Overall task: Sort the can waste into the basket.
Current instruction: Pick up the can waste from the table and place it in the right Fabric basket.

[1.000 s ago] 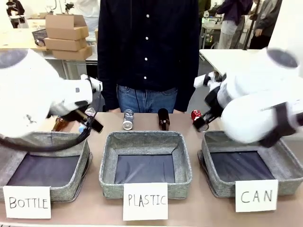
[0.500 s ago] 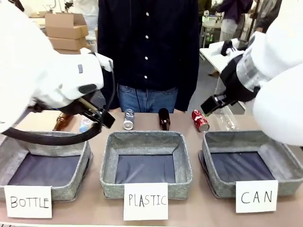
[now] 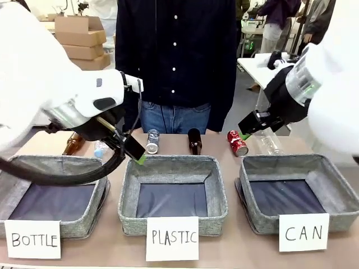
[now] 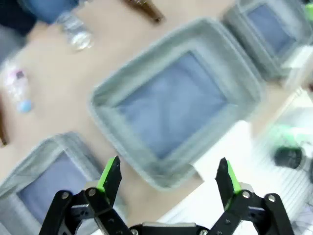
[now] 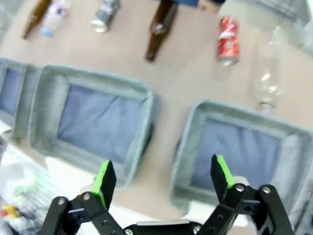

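Note:
The black-and-grey can (image 3: 152, 141) (image 5: 105, 14) lies on the table beyond the middle basket. The red can (image 3: 237, 142) (image 5: 228, 40) lies beyond the basket (image 3: 291, 161) (image 5: 234, 110) signed "CAN", whose dark inside holds nothing. My left gripper (image 3: 136, 152) (image 4: 168, 175) hangs open over the far left corner of the middle basket, nothing between its green pads. My right gripper (image 3: 251, 125) (image 5: 162, 176) is open too, held in the air a little above and right of the red can, apart from it.
The "PLASTIC" basket (image 3: 174, 162) stands in the middle, the "BOTTLE" basket (image 3: 67, 163) at the left. Brown bottles (image 3: 194, 140) (image 3: 73, 144) and clear plastic bottles (image 3: 101, 148) (image 3: 269, 143) lie along the far side. A person (image 3: 174, 61) stands at the far edge.
My left gripper has swung right and up to the middle basket's far left corner. The right arm has risen and drawn back to the right, baring the red can.

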